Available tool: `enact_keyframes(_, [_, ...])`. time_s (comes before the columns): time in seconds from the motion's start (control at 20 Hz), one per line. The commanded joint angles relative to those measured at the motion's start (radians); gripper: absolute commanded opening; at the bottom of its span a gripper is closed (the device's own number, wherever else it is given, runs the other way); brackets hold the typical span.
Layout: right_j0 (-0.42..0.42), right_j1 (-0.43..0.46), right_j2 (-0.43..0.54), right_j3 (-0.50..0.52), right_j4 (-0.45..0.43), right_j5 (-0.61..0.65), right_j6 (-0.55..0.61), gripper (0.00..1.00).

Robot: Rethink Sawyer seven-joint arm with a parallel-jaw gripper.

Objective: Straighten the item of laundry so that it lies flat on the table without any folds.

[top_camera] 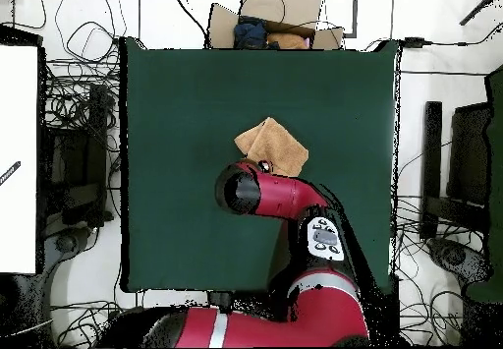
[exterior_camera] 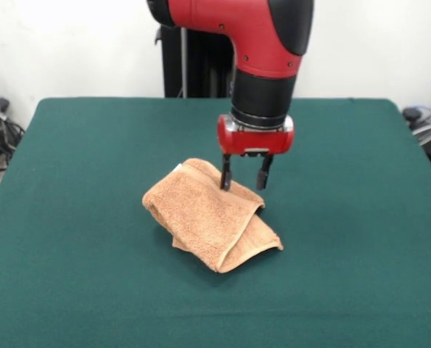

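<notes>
Red and black jointed arm [exterior_camera: 263,36] reaches down from above, wrist vertical. Red-housed gripper with two dark fingers [exterior_camera: 244,176] points straight down, fingers parted, tips low.

Front cam low, overhead top-down; both share table [exterior_camera: 70,217].

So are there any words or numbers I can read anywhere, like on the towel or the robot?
None can be read.
Towel: a white bit at its far edge, no letters to make out.
Panel on the robot arm: small marks, too blurred to read.
Gripper: no label visible.
</notes>
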Motion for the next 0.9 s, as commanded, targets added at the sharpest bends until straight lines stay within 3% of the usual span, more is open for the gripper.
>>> enact_keyframes(0.05, [0.007,0.039,-0.018,0.023,0.033,-0.057,0.246,1.00])
enact_keyframes(0.9, [-0.055,0.125,0.053,0.024,0.090,0.023,0.225,1.00])
